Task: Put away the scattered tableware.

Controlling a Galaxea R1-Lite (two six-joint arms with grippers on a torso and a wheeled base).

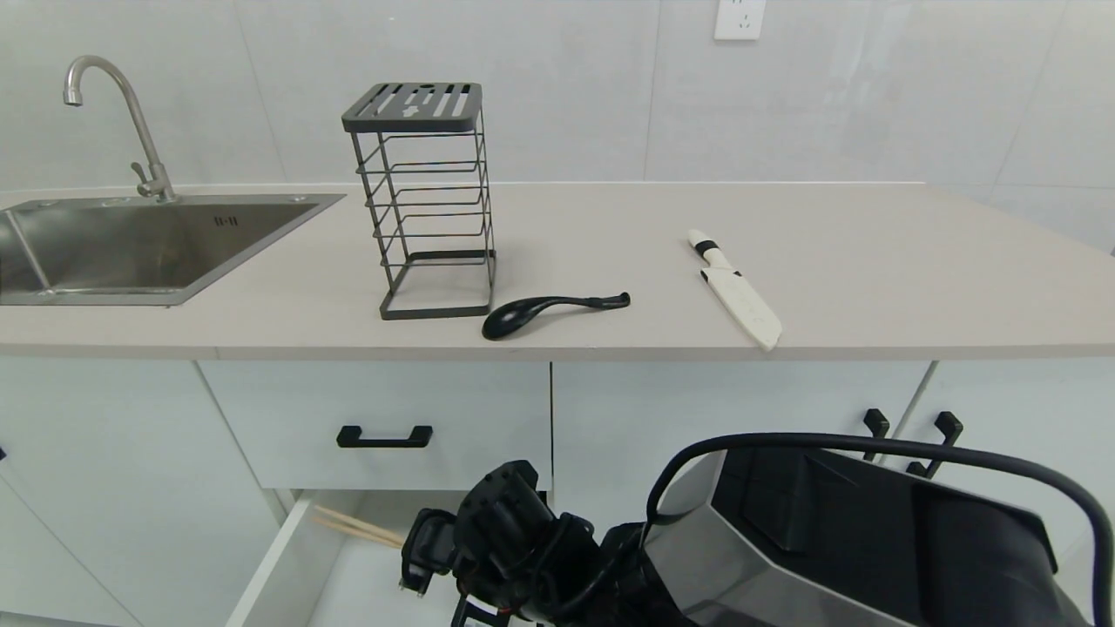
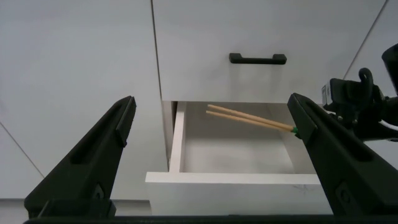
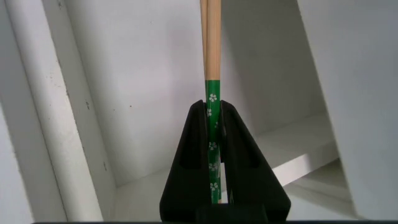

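Wooden chopsticks [image 3: 213, 56], green-ended and seemingly a pair, are pinched in the right hand [image 3: 214, 115] over the open drawer [image 2: 176, 143] beneath the worktop [image 1: 871, 261]. The left hand [image 2: 211, 102] hovers spread wide, facing that drawer. On the worktop lie a black spoon [image 1: 549, 311] and a white knife [image 1: 736, 292], near a wire rack [image 1: 427, 200].

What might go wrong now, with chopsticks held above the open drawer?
The right claw pinches the chopsticks only at their green ends; they might slip. Their tips are near the drawer's side wall and might catch it. The knife lies near the counter edge; a bump might drop it.
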